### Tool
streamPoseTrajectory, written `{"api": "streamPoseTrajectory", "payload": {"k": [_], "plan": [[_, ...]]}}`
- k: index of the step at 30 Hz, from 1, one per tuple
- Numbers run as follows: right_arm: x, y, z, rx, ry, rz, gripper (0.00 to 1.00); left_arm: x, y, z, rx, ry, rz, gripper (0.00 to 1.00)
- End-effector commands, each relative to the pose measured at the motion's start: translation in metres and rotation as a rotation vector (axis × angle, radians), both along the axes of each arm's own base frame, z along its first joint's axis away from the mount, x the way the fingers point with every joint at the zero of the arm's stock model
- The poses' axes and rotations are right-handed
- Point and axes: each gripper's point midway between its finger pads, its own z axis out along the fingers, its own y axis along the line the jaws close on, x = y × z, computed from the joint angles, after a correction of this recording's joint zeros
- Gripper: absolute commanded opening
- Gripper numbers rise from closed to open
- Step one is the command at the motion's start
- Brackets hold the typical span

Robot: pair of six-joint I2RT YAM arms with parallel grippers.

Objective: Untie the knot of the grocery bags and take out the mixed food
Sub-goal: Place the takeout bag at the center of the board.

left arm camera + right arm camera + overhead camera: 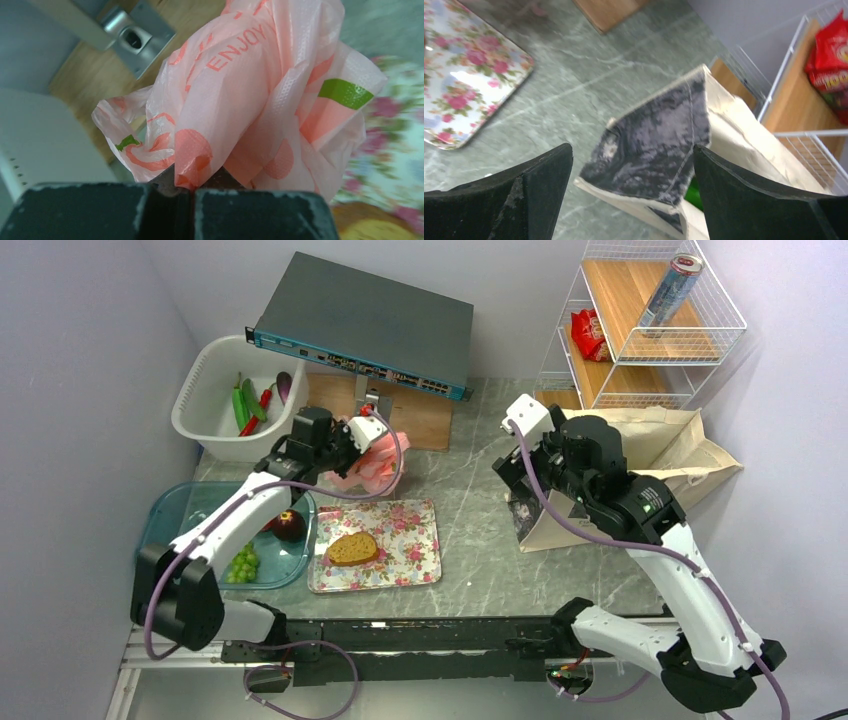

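My left gripper (372,432) is shut on a fold of the thin pink plastic bag (372,465), which hangs bunched and crumpled behind the floral tray; the pinch shows in the left wrist view (192,187), with the pink bag (260,100) filling it. No tied knot shows. My right gripper (515,502) is open above the mouth of the beige canvas tote (660,445); its dark side panel (654,140) lies between my fingers, and a bit of green bottle (694,195) shows inside. A bread slice (352,549) lies on the floral tray (415,540).
A blue tray (175,505) holds green grapes (242,564) and a red apple (288,525). A white basket (205,390) holds peppers (245,405) and an eggplant (284,386). A wire shelf (650,330) at the back right holds a red snack packet (588,335) and a silver can (671,290). A network switch (370,325) stands at the back.
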Motion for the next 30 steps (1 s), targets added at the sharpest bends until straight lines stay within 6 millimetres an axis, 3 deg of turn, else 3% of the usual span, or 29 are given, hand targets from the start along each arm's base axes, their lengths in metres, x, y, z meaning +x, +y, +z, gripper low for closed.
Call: {"api": "streamPoseTrajectory", "payload": {"k": [1, 3, 4, 6, 7, 12, 17, 19, 20, 22, 25, 26, 30], "plan": [[0.006, -0.045, -0.011, -0.123, 0.003, -0.183, 0.93, 0.064, 0.031, 0.024, 0.138, -0.279, 0.199, 0.12], [0.005, -0.052, -0.023, -0.166, 0.036, -0.199, 0.94, 0.074, 0.04, 0.013, 0.172, -0.285, 0.232, 0.44], [0.004, -0.055, -0.028, -0.18, 0.051, -0.209, 0.94, 0.075, 0.043, 0.009, 0.172, -0.268, 0.231, 0.64], [0.002, -0.06, -0.034, -0.198, 0.073, -0.218, 0.94, 0.071, 0.046, 0.009, 0.118, -0.211, 0.231, 0.96], [0.0, -0.061, -0.035, -0.198, 0.079, -0.217, 0.94, 0.066, 0.044, 0.012, 0.091, -0.184, 0.212, 0.99], [-0.002, -0.069, -0.05, -0.245, 0.119, -0.235, 0.92, 0.017, 0.022, 0.026, -0.033, -0.065, 0.057, 0.99], [0.005, -0.079, -0.052, -0.254, 0.088, -0.263, 0.94, -0.02, 0.006, 0.064, -0.155, -0.061, -0.04, 0.99], [0.007, -0.079, -0.06, -0.26, 0.12, -0.266, 0.88, -0.029, 0.002, 0.077, -0.185, -0.057, -0.067, 0.99], [0.007, -0.078, -0.066, -0.262, 0.145, -0.255, 0.8, -0.032, -0.001, 0.084, -0.2, -0.058, -0.083, 0.99], [0.001, -0.069, -0.076, -0.234, 0.207, -0.192, 0.48, -0.04, -0.01, 0.102, -0.229, -0.069, -0.143, 1.0], [-0.022, -0.036, -0.08, -0.131, 0.287, 0.016, 0.06, -0.052, -0.027, 0.124, -0.258, -0.069, -0.236, 1.0], [-0.03, -0.026, -0.079, -0.095, 0.299, 0.075, 0.0, -0.054, -0.032, 0.129, -0.259, -0.067, -0.254, 0.99], [-0.045, 0.009, -0.057, 0.067, 0.311, 0.228, 0.0, -0.06, -0.053, 0.146, -0.275, -0.057, -0.316, 0.99]]}}
